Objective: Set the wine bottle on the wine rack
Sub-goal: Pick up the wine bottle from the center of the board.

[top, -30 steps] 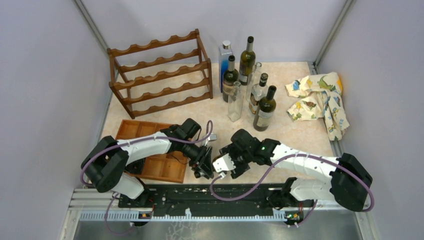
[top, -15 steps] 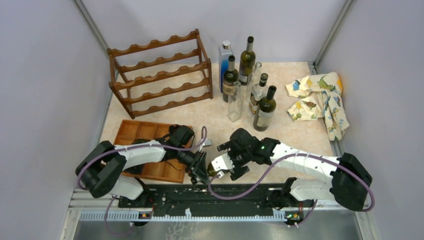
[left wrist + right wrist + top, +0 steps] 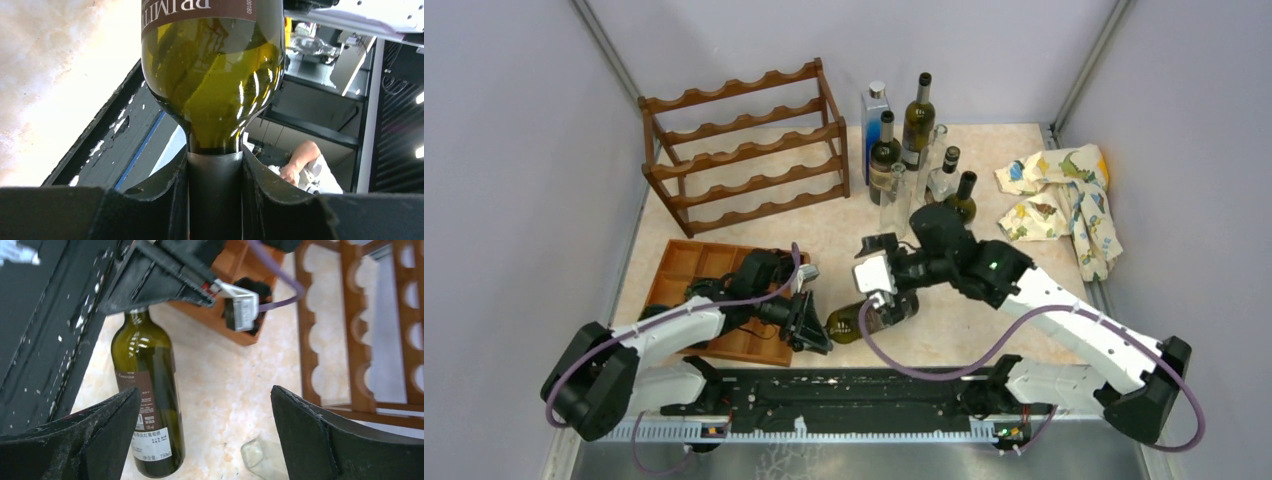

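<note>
Green bottle [image 3: 845, 323] horiz.; brown rack [image 3: 744, 150] upright

In your overhead view, the wine bottle [image 3: 846, 324] at the near edge of the counter [image 3: 844, 225] shows its shoulder and much of its body. Its neck vanishes inside the left claw [image 3: 816, 338] and its base sticks out past the right claw [image 3: 890, 306]. The left wrist view cuts its label off at the top edge. The right wrist view crops the wine rack [image 3: 357, 340] at top and right. A clear glass piece [image 3: 262, 457] at its bottom edge is too cropped to identify.

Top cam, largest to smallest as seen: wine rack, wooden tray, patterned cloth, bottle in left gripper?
1. wine rack
2-3. wooden tray and patterned cloth: look alike, tray partly covered
4. wine bottle, partly hidden
</note>
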